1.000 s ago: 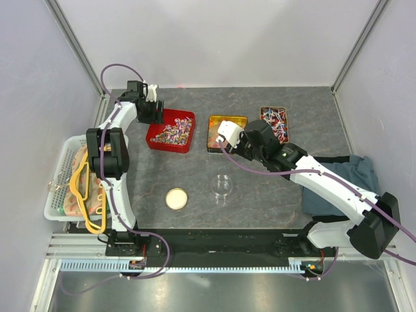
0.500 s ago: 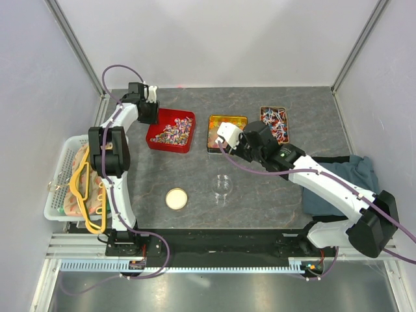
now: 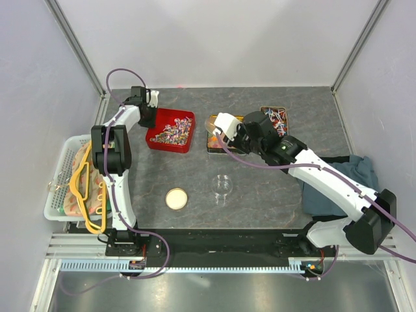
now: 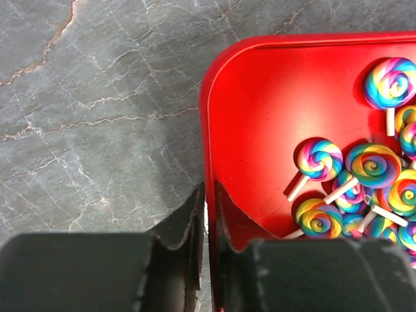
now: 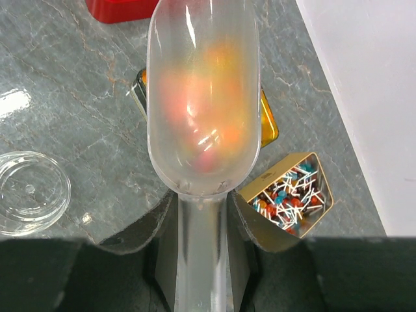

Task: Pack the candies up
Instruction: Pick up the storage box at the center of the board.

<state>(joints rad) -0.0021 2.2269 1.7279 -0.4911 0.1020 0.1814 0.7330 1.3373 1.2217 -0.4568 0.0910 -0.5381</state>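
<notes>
Rainbow swirl lollipop candies (image 4: 370, 166) lie in a red tray (image 4: 209, 130), which sits at the back left (image 3: 170, 146). My left gripper (image 4: 208, 188) is shut on the tray's left rim, one finger outside and one inside (image 3: 148, 117). The handle of a clear plastic scoop (image 5: 203, 97) is clamped in my right gripper (image 5: 201, 201). Orange and red candies show blurred through the bowl of the scoop. The scoop (image 3: 211, 121) hangs over the left end of a yellow tin (image 3: 221, 142), with the right gripper (image 3: 222, 125) to the right of it.
A gold tin (image 3: 274, 123) of small stick candies stands right of the yellow tin (image 5: 270, 123), also in the right wrist view (image 5: 292, 192). A clear round dish (image 3: 223, 184) and a cream lid (image 3: 176, 198) lie nearer. White basket (image 3: 65, 179) at left, blue cloth (image 3: 338, 185) at right.
My left gripper has closed onto the red tray's rim. My right arm has raised the scoop a little over the yellow tin.
</notes>
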